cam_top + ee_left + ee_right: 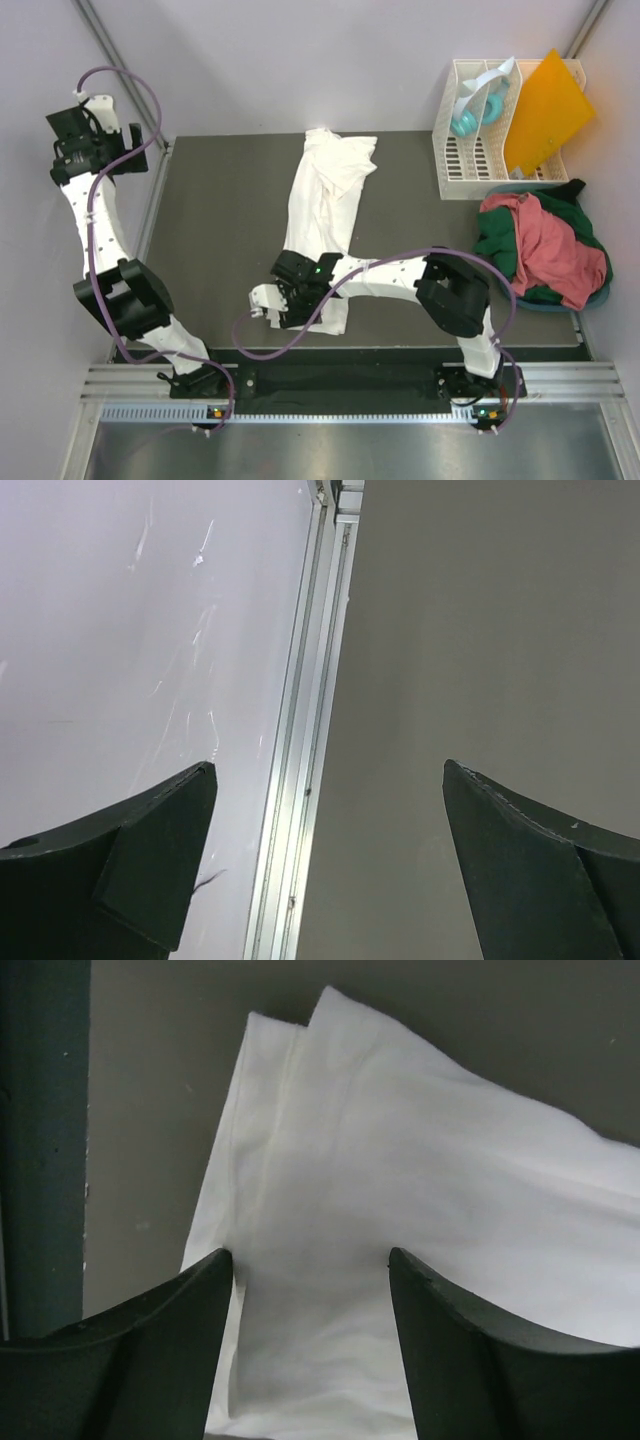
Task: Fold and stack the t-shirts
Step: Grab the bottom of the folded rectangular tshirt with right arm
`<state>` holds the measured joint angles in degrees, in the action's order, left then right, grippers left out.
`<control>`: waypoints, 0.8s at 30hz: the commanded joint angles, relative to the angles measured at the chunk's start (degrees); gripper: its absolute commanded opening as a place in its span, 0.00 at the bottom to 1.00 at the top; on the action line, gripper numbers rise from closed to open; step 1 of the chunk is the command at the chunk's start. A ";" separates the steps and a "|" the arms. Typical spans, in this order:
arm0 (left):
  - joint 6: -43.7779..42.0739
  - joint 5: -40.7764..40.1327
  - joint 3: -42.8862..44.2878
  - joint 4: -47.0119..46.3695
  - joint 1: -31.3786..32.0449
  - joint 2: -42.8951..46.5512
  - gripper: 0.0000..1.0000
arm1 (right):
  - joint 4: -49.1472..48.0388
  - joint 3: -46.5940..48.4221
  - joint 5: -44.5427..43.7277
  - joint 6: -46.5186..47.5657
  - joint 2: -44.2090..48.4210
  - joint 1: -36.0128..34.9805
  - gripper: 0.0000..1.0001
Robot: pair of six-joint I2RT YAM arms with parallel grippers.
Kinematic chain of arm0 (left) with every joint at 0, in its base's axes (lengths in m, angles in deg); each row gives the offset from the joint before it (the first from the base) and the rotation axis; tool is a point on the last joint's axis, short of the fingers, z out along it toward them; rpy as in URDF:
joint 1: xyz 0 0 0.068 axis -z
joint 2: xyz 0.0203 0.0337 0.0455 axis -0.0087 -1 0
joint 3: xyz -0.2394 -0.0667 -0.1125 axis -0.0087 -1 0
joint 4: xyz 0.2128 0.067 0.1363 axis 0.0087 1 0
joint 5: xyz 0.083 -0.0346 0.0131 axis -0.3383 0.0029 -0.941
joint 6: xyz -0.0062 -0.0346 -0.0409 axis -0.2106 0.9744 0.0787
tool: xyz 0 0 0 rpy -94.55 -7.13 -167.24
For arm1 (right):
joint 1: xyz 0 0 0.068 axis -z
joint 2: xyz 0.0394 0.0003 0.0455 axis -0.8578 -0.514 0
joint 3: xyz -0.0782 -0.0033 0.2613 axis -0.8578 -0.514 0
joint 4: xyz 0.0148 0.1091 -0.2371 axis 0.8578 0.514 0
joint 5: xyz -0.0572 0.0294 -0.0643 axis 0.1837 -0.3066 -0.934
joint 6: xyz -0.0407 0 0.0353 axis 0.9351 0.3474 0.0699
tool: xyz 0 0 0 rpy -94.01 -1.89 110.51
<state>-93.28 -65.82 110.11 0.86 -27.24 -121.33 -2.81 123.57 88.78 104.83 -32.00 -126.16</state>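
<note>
A large white t-shirt (325, 200) lies on the dark table as a long, narrow strip running from the back toward the near edge. My right gripper (266, 303) is low over its near end. In the right wrist view the white t-shirt (400, 1140) fills the space under my right gripper (310, 1260), whose jaws stand apart with flat cloth between them, open. A salmon-red t-shirt (548, 248) and a dark green t-shirt (497, 245) lie crumpled together at the right. My left gripper (330, 770) is open and holds nothing, far off at the table's left rim (300, 780).
The crumpled shirts rest in a blue basin (560, 306) at the table's right edge. Behind it stands a white slatted rack (470, 155) holding a stiff orange sheet (547, 108) and a teal object (466, 122). A purple cable (330, 300) loops by the right arm.
</note>
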 commanded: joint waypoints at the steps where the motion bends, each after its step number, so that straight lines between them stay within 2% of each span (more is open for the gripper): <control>1: -1.47 1.06 1.90 0.48 -0.42 3.90 0.99 | -5.83 0.44 -2.15 -1.88 -0.48 -0.06 0.62; 2: -1.74 1.06 1.99 0.40 -0.33 4.42 0.99 | -5.84 0.36 -1.89 -1.97 -0.57 0.03 0.60; 5: -2.44 0.79 2.16 0.48 -0.33 5.21 0.99 | -6.36 0.18 -1.37 -1.97 -1.01 0.12 0.40; 6: -2.70 0.71 2.25 0.31 -0.33 5.30 0.99 | -6.54 0.18 -1.28 -1.79 -1.18 0.12 0.28; 8: -3.14 0.36 2.69 0.39 -0.42 5.48 0.99 | -6.37 0.71 -0.75 -1.70 -1.62 0.12 0.16; 9: -3.41 0.18 2.87 0.31 -0.50 5.48 0.99 | -6.10 0.79 -0.57 -1.36 -1.80 0.03 0.03; 10: -3.41 0.09 3.04 0.40 -0.50 5.48 0.99 | -5.84 1.58 -0.22 -1.35 -1.97 0.03 0.00; 18: -3.50 0.00 5.94 0.83 -0.50 3.02 0.99 | 1.63 4.75 7.07 1.99 -0.48 -0.76 0.00; 24: -1.83 0.70 9.98 1.71 -0.42 -0.14 0.99 | 3.65 5.01 9.10 2.78 0.84 -2.96 0.00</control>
<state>-96.02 -65.67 116.31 2.87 -27.35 -119.95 -1.43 126.35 93.68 106.25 -33.73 -126.60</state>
